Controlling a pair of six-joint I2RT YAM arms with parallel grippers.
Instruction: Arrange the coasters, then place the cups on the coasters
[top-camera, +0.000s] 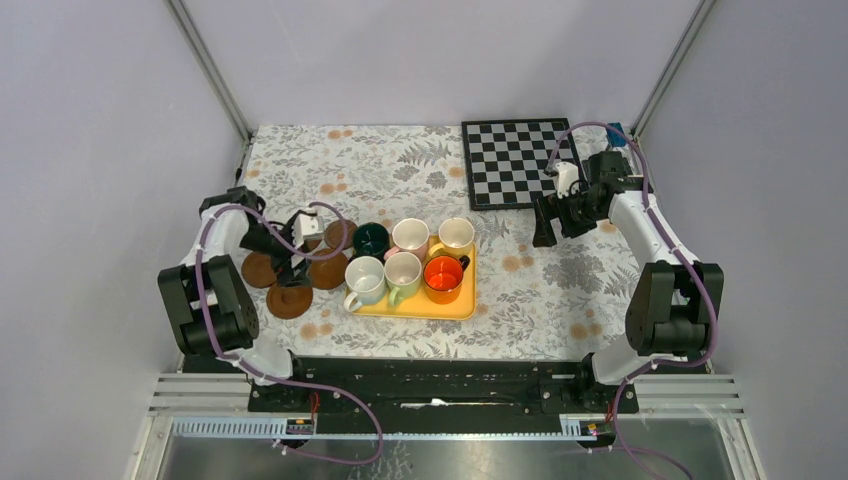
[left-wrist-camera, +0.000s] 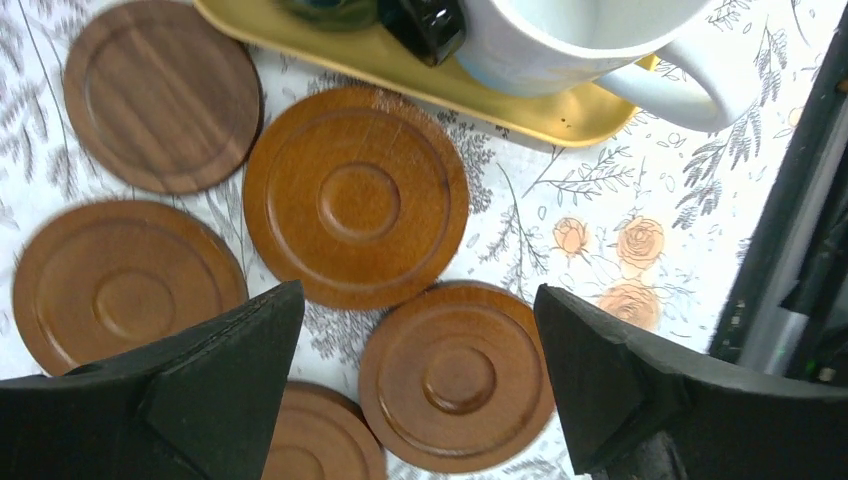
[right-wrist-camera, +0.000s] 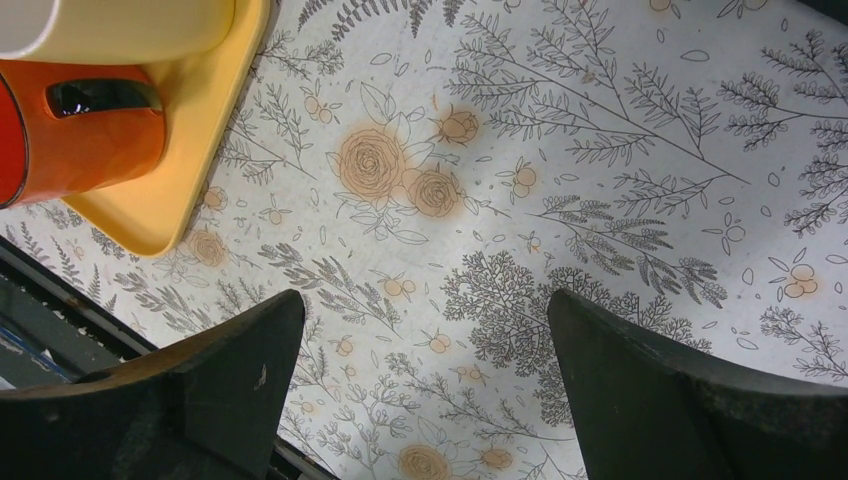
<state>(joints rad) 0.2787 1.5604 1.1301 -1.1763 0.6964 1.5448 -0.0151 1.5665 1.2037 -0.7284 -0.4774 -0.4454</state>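
We observe the left gripper released above the coasters, clustered at nine o'clock of the tray; apparently five show. The right gripper hangs released at three o'clock; the cups stand on the tray.

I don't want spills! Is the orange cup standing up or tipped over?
Standing up. From above, the orange cup shows its round mouth facing up, on the yellow tray.

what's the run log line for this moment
left gripper: open over coasters | right gripper: open over cloth | cups: on tray | coasters: bunched left of tray
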